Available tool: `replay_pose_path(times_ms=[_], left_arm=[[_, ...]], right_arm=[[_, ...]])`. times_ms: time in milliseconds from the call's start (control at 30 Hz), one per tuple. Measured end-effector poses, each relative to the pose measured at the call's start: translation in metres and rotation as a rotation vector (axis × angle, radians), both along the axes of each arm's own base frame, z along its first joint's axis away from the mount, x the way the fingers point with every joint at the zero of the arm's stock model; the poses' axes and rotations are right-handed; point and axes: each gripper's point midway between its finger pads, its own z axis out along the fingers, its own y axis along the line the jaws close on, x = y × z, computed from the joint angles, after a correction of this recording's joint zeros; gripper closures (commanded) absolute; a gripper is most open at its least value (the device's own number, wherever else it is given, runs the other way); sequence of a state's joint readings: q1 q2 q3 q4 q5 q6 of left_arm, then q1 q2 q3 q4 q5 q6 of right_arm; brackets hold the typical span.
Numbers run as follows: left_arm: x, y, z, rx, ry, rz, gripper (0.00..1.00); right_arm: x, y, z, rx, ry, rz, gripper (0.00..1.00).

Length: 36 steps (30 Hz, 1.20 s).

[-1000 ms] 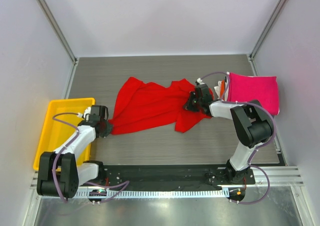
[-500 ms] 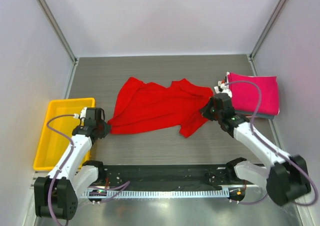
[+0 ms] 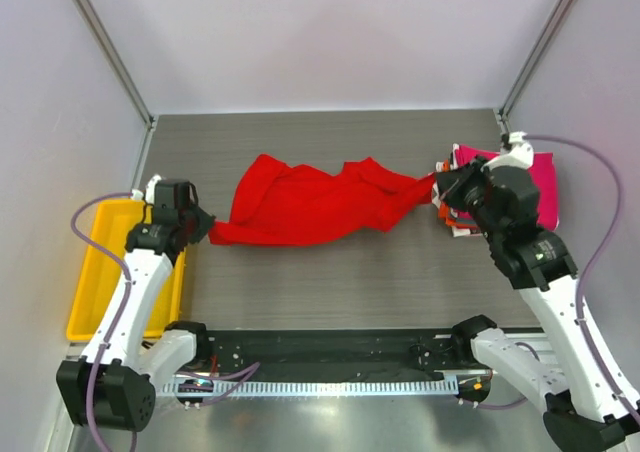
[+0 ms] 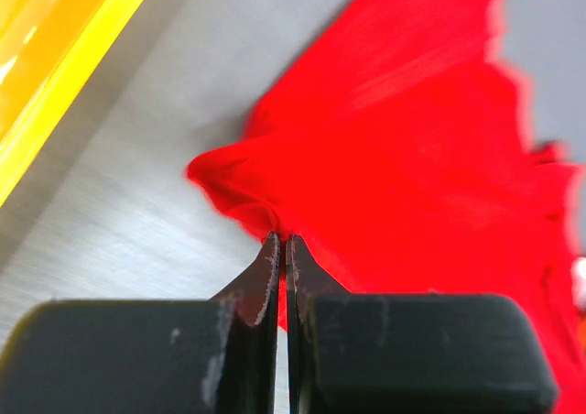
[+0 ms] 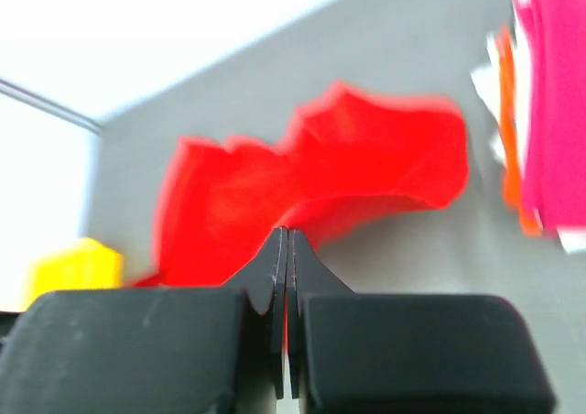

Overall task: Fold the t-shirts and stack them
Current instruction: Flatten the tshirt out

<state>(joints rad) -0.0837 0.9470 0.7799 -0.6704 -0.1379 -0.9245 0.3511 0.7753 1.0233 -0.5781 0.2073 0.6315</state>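
Left claw (image 3: 205, 229) and right claw (image 3: 435, 185) each pinch shut on an end of the red shirt (image 3: 305, 212). It is stretched across the counter (image 3: 330, 282) beside the folded stack (image 3: 546, 177). A second ago it lay crumpled. The light, limp cloth sags, perhaps brushing the surface; edge grips suit it.

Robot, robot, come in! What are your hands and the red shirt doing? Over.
Left gripper shut on red t-shirt, left end. Right gripper shut on right end. Shirt stretched between them. Folded stack close beside right gripper.
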Motion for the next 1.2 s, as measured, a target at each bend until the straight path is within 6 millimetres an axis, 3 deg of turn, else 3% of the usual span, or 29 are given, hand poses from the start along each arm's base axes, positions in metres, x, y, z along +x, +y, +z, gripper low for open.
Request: replay_pose_path(times_ms=[200, 267, 367, 433, 533, 700, 800, 867, 967, 1067, 1200], left_arm=[[0.047, -0.003, 0.107, 0.002, -0.159, -0.013, 1.00], [0.058, -0.002, 0.157, 0.008, -0.238, -0.018, 1.00], [0.059, 0.001, 0.231, 0.013, -0.386, -0.018, 1.00], [0.045, 0.002, 0.278, 0.016, -0.485, -0.020, 1.00], [0.014, 0.004, 0.325, 0.008, -0.604, -0.024, 1.00], [-0.047, 0.002, 0.366, -0.040, -0.753, -0.031, 1.00], [-0.081, 0.000, 0.394, -0.079, -0.853, -0.045, 1.00], [-0.090, -0.002, 0.408, -0.094, -0.897, -0.051, 1.00], [-0.080, -0.004, 0.404, -0.106, -0.878, -0.052, 1.00], [-0.044, -0.006, 0.381, -0.100, -0.785, -0.046, 1.00], [0.022, -0.007, 0.325, -0.078, -0.607, -0.027, 1.00]], right_arm=[[0.003, -0.005, 0.133, 0.027, -0.227, -0.010, 0.99], [-0.007, -0.009, 0.176, 0.040, -0.312, -0.012, 0.99], [-0.041, -0.024, 0.239, 0.061, -0.465, -0.019, 0.99], [-0.075, -0.039, 0.276, 0.075, -0.577, -0.030, 0.99], [-0.131, -0.061, 0.316, 0.101, -0.727, -0.050, 0.99], [-0.243, -0.106, 0.358, 0.173, -0.989, -0.090, 0.99], [-0.276, -0.120, 0.365, 0.199, -1.069, -0.108, 0.99], [-0.276, -0.121, 0.366, 0.195, -1.075, -0.118, 0.99], [-0.245, -0.112, 0.353, 0.165, -1.005, -0.122, 0.99], [-0.190, -0.092, 0.330, 0.120, -0.891, -0.110, 0.99], [-0.086, -0.053, 0.280, 0.053, -0.676, -0.085, 0.99]])
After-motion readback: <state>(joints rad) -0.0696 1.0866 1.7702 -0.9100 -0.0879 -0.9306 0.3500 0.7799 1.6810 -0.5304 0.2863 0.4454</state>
